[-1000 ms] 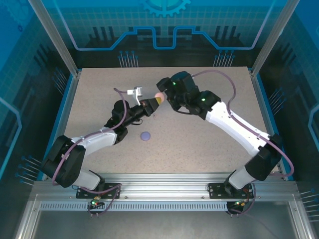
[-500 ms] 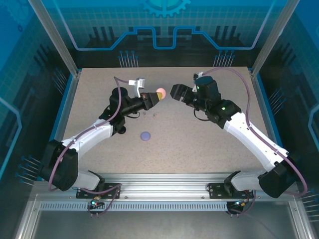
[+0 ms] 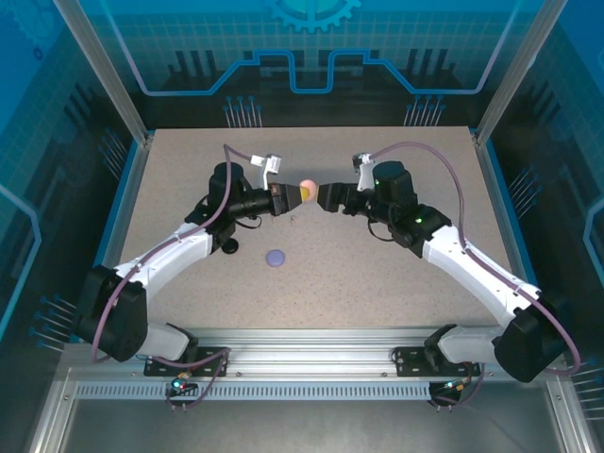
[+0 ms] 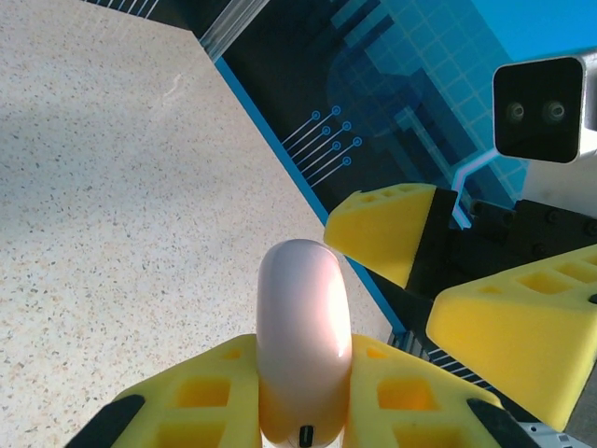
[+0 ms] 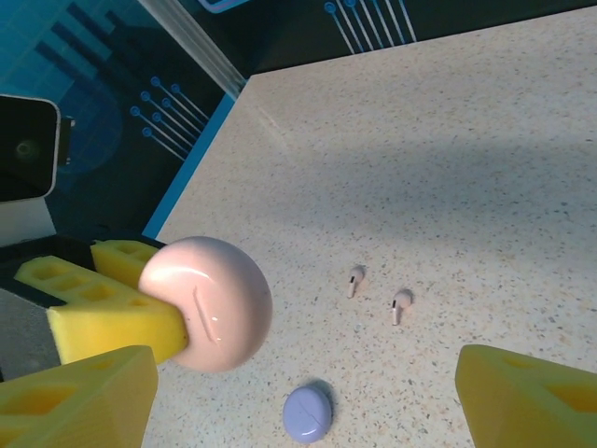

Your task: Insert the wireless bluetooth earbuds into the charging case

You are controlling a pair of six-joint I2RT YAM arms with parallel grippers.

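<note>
Speckled beige tabletop (image 3: pixel 396 283). Left fingers (image 3: pixel 293 193) clamp round pale-pink charging case (image 3: pixel 307 187); right fingers (image 3: pixel 327 196), at its 3 o'clock, spread wide, empty. Two pale-pink stemmed earbuds (image 5: pixel 355 280) (image 5: pixel 401 305) and round purple case (image 5: pixel 307 413) lie toward 6 o'clock.

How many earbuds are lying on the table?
2, both pale pink: one earbud and a second earbud beside it, apart, near the purple case. Others may be hidden.

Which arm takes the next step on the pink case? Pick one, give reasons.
Likely right: the right fingers are open and face the pink case closely; the left fingers are shut on it.
</note>
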